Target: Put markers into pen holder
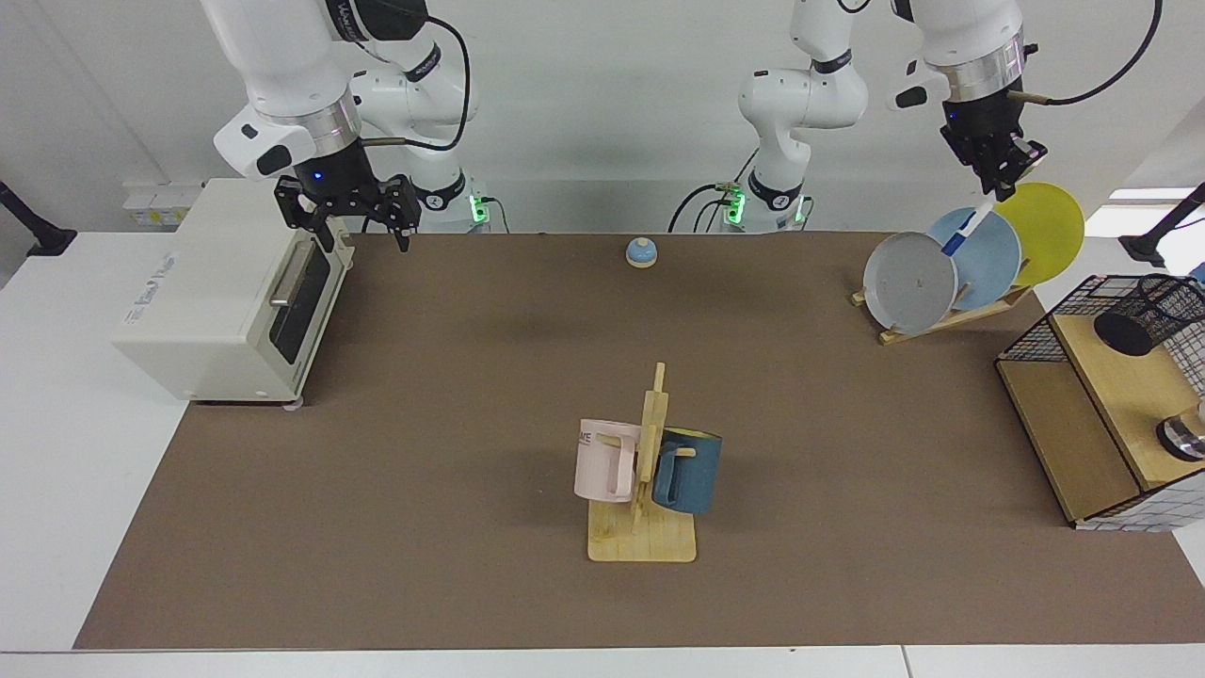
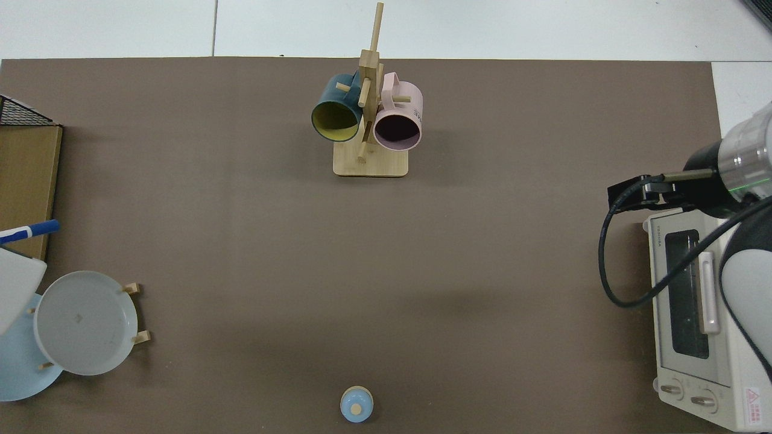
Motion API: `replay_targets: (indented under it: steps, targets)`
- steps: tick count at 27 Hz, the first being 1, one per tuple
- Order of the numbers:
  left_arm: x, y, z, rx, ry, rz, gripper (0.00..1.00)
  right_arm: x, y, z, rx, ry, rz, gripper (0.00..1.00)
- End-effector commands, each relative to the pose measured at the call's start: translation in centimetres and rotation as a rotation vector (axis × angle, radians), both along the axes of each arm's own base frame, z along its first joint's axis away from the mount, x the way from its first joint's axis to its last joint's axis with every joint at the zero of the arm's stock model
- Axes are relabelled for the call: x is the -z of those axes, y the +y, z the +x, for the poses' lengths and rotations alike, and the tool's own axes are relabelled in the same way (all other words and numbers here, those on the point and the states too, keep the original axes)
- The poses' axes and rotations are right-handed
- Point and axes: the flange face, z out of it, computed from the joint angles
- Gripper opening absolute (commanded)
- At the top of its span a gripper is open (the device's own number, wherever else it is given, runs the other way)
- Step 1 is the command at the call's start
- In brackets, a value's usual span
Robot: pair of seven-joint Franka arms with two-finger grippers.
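In the facing view my left gripper (image 1: 996,188) is shut on the marker (image 1: 964,232), a white barrel with a blue cap that slants down-left in front of the blue plate (image 1: 987,259). From above, the marker (image 2: 29,231) pokes in from the picture's left edge, over the wooden shelf's corner. The pen holder (image 1: 1150,314), a black mesh cup with a dark mouth, sits on the wooden shelf (image 1: 1101,377) at the far right, well apart from the marker. My right gripper (image 1: 363,232) hangs open and holds nothing at the toaster oven's back corner.
A rack holds a grey plate (image 1: 908,282), the blue plate and a yellow plate (image 1: 1045,226) between the marker and the shelf. The toaster oven (image 1: 226,282) stands at the other end. A mug tree (image 1: 648,471) stands mid-table and a small blue bell (image 1: 641,251) near the arm bases.
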Motion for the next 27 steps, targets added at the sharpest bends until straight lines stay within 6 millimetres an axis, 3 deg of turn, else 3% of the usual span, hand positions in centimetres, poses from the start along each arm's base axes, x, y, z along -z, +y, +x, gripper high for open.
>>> replay_targets:
  steps: [1, 5, 14, 21, 27]
  targets:
    - [-0.8, 1.9, 0.3, -0.029, 0.011, 0.079, 0.00, -0.9, 0.4, 1.0, -0.045, 0.015, 0.000, 1.00]
    - [-1.2, 4.1, 0.4, -0.052, 0.019, 0.111, 0.00, -0.9, 1.2, 0.7, -0.055, 0.008, 0.008, 1.00]
    - [-2.7, 6.9, 1.5, -0.016, 0.034, 0.225, 0.00, 0.3, 1.5, -1.8, -0.045, 0.035, -0.004, 1.00]
    - [-3.8, 12.3, 2.6, 0.025, 0.063, 0.260, 0.00, 2.1, 1.9, -4.5, -0.047, 0.003, -0.015, 1.00]
    - [-4.2, 16.4, 3.6, 0.071, 0.079, 0.269, 0.00, 2.3, 2.1, -4.2, -0.061, 0.002, 0.003, 1.00]
